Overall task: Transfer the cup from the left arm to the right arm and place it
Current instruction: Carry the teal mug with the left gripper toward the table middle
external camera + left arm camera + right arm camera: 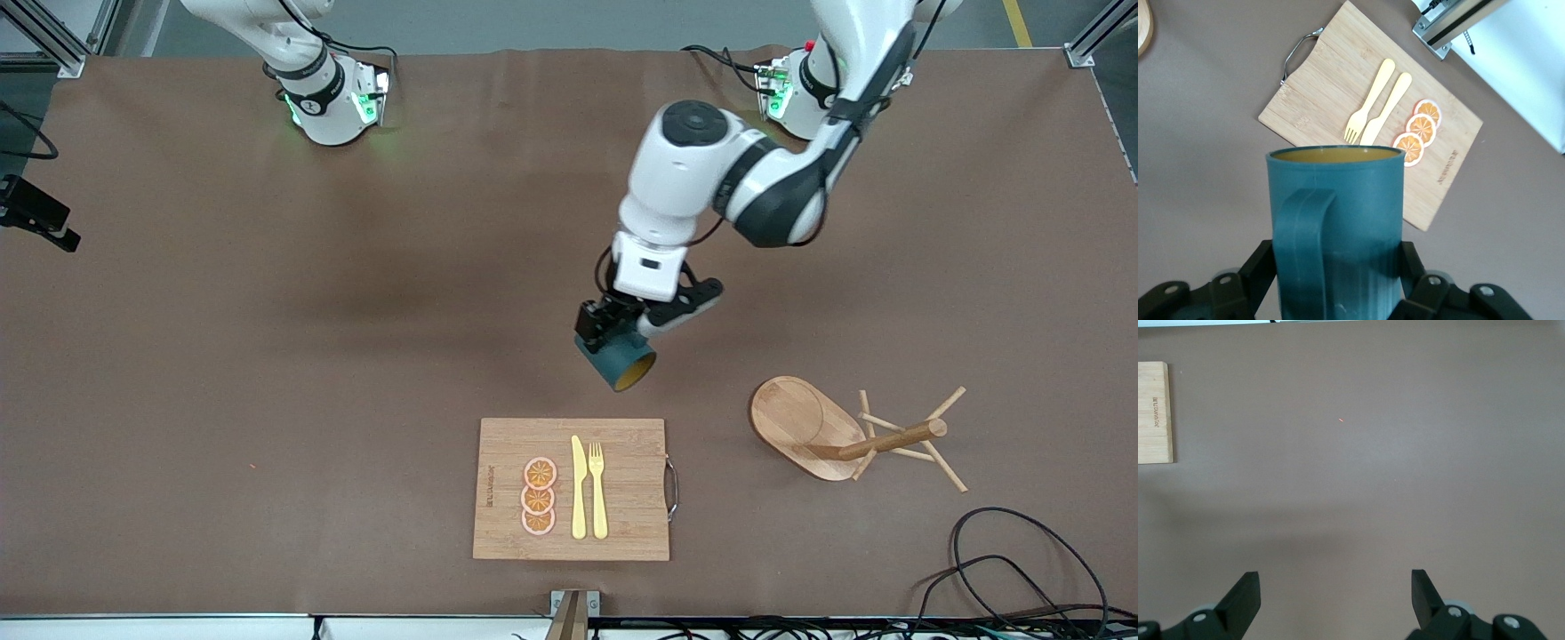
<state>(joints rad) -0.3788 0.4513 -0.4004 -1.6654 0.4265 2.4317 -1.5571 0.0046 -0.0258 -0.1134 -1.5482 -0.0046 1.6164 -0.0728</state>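
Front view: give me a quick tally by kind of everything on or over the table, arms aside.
Cup, held in the left gripper over the table: 1
Cutting board: 1
Orange slices: 3
Knife: 1
Fork: 1
Wooden peg rack: 1
Total: 8

Glossy white shells on the left arm, broken by dark grey joint bands and a round black cap on top of the wrist housing; a black cable runs along its upper link; the left gripper is black below a white block with a dark slot, its fingers matte black with silvery screw heads showing; the right arm is white too, ringed by a black collar bearing a small mark, green lights glowing at its base; the right gripper shows black wedge-shaped fingers and pale screws.
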